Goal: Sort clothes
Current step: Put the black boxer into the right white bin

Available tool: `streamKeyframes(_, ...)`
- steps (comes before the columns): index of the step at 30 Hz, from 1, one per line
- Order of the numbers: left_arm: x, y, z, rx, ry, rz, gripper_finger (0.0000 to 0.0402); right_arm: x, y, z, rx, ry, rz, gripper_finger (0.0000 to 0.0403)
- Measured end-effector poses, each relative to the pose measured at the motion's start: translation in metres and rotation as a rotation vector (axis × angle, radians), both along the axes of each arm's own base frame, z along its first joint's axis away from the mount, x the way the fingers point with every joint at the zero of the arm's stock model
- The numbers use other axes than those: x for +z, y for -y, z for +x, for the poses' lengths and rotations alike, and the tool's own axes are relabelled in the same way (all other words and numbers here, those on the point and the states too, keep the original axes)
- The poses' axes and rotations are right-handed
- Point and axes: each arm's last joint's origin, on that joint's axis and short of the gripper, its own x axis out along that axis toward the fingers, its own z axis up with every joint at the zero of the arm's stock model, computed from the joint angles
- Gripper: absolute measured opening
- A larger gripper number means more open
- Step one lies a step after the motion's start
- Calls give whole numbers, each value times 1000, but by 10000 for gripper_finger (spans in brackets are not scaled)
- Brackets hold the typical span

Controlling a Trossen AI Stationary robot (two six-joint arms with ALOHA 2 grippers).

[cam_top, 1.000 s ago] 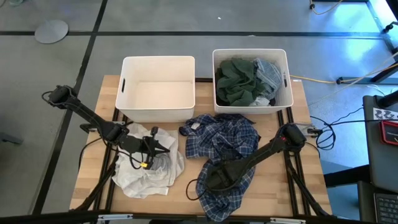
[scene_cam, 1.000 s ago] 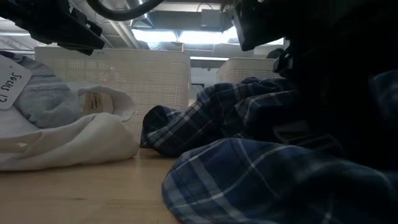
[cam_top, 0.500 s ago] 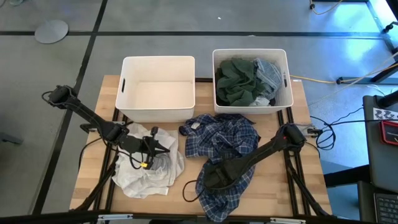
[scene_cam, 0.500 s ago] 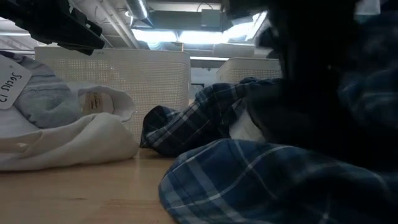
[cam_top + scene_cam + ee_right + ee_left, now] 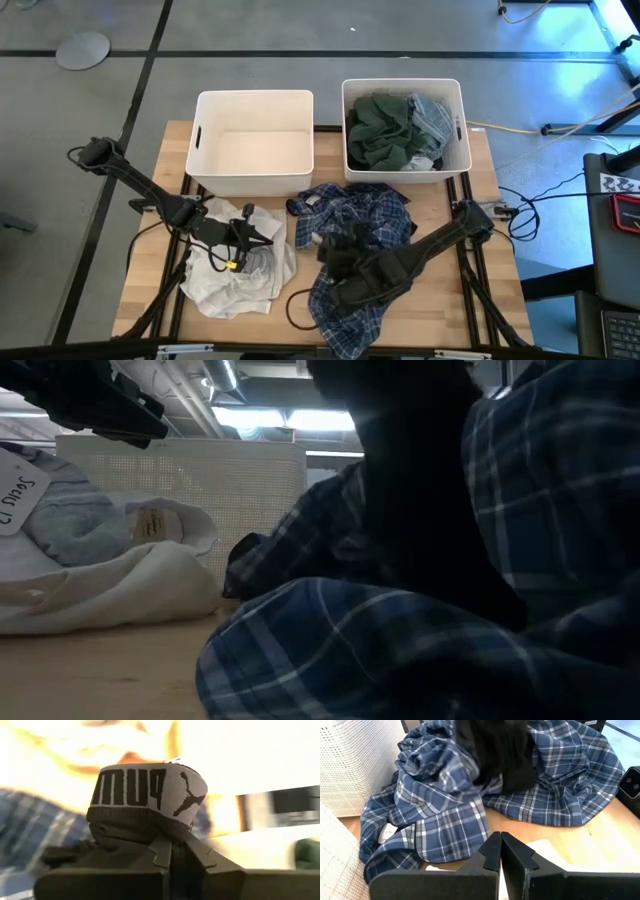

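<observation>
A navy-and-white plaid shirt [image 5: 358,215] lies bunched on the table in front of the right bin. Above it hangs a dark grey garment [image 5: 495,755] with a grey lettered waistband [image 5: 150,785]. My right gripper [image 5: 335,252] is shut on it [image 5: 174,851]. To the left, white clothes [image 5: 232,282] and a pale grey-blue piece [image 5: 70,520] lie in a heap on the wood. My left gripper [image 5: 268,238] hovers shut just above that heap, its fingertips [image 5: 500,851] pointing toward the plaid shirt [image 5: 445,805]. My right gripper pinches a bunched fold of the dark grey garment just under the waistband [image 5: 167,832] between its two fingers. The fingers slant down from the table's right side. The waistband stands up past the fingertips. The rest hangs down against the plaid shirt [image 5: 517,780].
Two white bins stand at the far edge. The left one [image 5: 255,96] shows a bare floor. The right one [image 5: 405,84] holds a dark green garment [image 5: 380,130] and a greyish one. Bare wood lies at the table's near left corner.
My right gripper has risen and tipped less steeply, drawing the dark grey garment up out of the plaid shirt. The shirt has bunched toward the left, and part of it has come up beside the arm. The left arm has kept still.
</observation>
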Motion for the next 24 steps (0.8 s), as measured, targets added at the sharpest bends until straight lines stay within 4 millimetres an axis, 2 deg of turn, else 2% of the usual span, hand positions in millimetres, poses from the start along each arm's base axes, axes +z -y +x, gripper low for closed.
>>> streamKeyframes(6, 0, 0, 0, 0, 0, 0, 1, 36, 13, -6, -55, 149, -156, 19)
streamKeyframes(15, 0, 0, 0, 0, 0, 1, 1, 87, 48, -33, -178, 372, -343, 29)
streamKeyframes(24, 0, 0, 0, 0, 0, 1, 1, 137, 112, -66, -352, 476, -443, 30)
